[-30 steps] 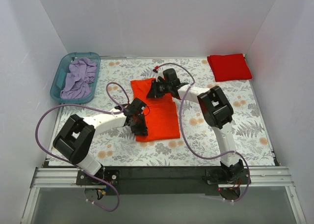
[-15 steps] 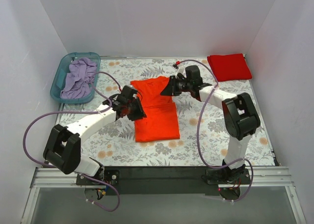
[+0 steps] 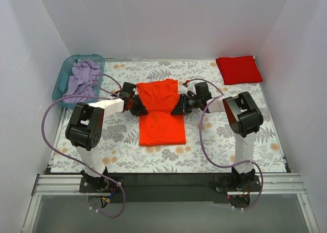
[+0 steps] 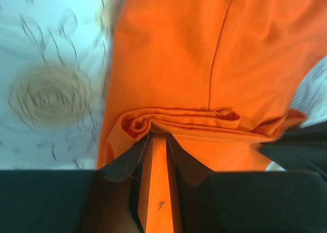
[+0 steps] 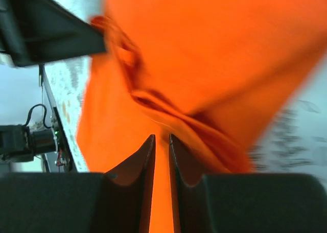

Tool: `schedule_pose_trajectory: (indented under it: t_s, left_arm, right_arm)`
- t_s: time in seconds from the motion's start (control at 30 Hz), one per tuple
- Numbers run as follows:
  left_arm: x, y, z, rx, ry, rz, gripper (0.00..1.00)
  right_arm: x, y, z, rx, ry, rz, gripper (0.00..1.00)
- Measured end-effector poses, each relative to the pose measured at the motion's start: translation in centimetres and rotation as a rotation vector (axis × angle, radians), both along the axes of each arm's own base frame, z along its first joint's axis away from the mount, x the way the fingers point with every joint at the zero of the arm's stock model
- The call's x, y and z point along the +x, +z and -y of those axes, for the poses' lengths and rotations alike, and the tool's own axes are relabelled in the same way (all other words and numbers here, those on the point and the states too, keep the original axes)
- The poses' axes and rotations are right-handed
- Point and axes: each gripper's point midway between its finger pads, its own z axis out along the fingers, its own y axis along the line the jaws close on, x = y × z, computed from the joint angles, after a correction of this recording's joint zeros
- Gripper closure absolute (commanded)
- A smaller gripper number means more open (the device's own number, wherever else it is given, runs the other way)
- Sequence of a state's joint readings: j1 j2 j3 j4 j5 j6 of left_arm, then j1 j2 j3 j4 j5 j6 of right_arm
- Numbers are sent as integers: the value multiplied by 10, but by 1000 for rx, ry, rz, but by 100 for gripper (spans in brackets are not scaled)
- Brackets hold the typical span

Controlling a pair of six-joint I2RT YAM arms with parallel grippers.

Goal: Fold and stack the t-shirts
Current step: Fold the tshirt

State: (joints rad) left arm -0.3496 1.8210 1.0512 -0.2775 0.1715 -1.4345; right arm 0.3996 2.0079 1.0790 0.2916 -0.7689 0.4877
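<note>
Top view: orange t-shirt (image 3: 161, 118) lay on desk (image 3: 214, 136), left gripper (image 3: 137, 106) and right gripper (image 3: 180, 106) at its side edges. Red t-shirt (image 3: 238, 69) lay folded, far right of it. Judged mid-fold; next move needed both held edges carried evenly.
Left wrist: fingers (image 4: 125, 164) clamped bunched orange fold.
Right wrist: fingers (image 5: 134, 164) pinched orange cloth; view blurred, layer count unclear.
</note>
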Motion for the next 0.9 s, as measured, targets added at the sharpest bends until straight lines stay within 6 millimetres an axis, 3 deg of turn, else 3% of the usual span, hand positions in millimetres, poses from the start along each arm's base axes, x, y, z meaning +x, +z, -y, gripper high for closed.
schedule_pose_trajectory:
  t_s: [0.1,0.23,0.33,0.5,0.57,0.7,0.8,0.9]
  left_arm:
    - [17,-1,-9,-32,33,17,84]
    - [25,0,-12,-95,38,20,82]
    - [25,2,-15,-114,27,24,73]
    - [14,15,-23,-96,3,38,59]
    - [4,27,-26,-85,-10,50,51]
    - [-23,65,-29,-97,-36,121,50]
    - [-57,79,-19,-130,-87,151,52]
    - [-96,63,-7,-152,-138,87,57]
  right_arm:
    - [4,-24,9,16,-11,-84,77]
    - [19,-21,16,61,-15,-84,77]
    - [25,-19,25,68,-34,-83,76]
    - [17,5,35,81,-57,-62,76]
    - [5,25,35,96,-43,-32,75]
    - [-38,58,20,130,40,24,75]
    - [-82,57,6,132,121,17,75]
    - [-125,38,-3,112,198,-48,75]
